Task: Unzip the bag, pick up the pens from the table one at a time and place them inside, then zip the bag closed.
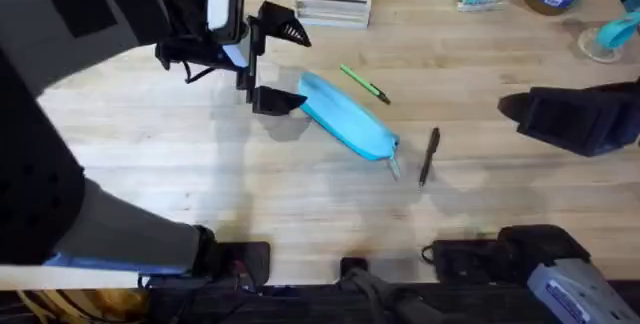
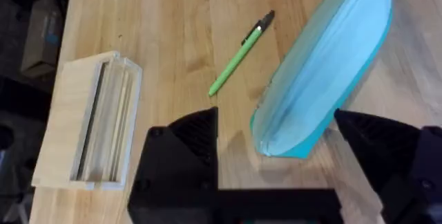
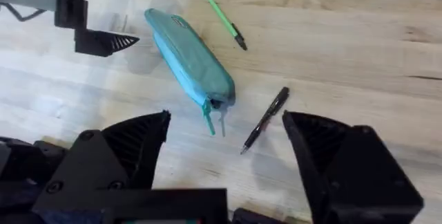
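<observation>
1. The left gripper (image 1: pixel 272 64) hangs over the left half of the table (image 1: pixel 200 174), its two black fingers spread wide apart and holding nothing. One fingertip sits just beside the left end of the bag (image 1: pixel 345 116); the other is nearer the far edge.
2. A flat pale wooden box (image 1: pixel 333 9) with clear slats lies behind the left gripper, near the far edge.
3. The bag, a light blue pouch, lies slantwise near the middle of the table, its left end farther from the bases and its right end nearer. A zipper pull (image 3: pixel 209 120) trails from the right end. From the left wrist view, the bag's end (image 2: pixel 324 79) lies between the spread fingers.
4. The green pen (image 1: pixel 364 83) lies just behind the bag, roughly parallel to it and apart from it.
5. The black pen (image 1: pixel 429 155) lies just right of the bag's right end, near the zipper pull, not touching.
6. The right gripper (image 3: pixel 224 175) hovers over the right side, fingers released and wide, empty.
</observation>
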`<state>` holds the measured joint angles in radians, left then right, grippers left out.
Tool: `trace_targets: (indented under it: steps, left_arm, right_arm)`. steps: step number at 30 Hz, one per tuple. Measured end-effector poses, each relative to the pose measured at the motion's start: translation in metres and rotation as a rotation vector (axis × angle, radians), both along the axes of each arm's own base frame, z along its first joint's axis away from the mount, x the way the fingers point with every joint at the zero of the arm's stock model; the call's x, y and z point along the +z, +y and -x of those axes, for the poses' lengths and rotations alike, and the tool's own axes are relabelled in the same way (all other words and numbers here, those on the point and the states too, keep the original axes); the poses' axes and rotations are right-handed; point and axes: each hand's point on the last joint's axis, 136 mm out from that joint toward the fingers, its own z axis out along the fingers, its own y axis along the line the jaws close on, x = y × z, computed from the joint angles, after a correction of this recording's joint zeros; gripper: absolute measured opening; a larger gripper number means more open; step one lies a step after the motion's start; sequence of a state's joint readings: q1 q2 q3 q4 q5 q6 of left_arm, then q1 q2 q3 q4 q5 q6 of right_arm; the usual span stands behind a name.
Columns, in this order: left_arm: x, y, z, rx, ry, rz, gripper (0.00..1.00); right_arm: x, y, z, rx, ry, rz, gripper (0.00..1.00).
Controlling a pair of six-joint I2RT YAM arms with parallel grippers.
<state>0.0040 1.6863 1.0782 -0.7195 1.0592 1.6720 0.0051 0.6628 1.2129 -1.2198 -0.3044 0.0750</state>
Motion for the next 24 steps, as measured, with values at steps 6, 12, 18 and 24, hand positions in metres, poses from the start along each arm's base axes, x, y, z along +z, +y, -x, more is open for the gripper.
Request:
trace_targets:
  steps: [6, 12, 18, 24]
  left_arm:
    - [-0.009, -0.007, -0.008, 0.003, 0.045, 0.06, 0.991]
    - [-0.02, -0.019, -0.003, -0.018, 0.11, 0.068, 0.991]
    - [-0.024, -0.018, -0.003, -0.01, 0.121, 0.046, 0.993]
    - [-0.025, -0.017, -0.004, -0.005, 0.124, 0.037, 0.993]
  right_arm:
    - [0.0, 0.0, 0.0, -0.005, 0.002, -0.005, 0.997]
    - [0.0, 0.0, 0.0, -0.005, 0.002, -0.005, 0.997]
    - [0.0, 0.0, 0.0, -0.005, 0.002, -0.006, 0.997]
    - [0.0, 0.0, 0.0, -0.007, 0.003, -0.007, 0.997]
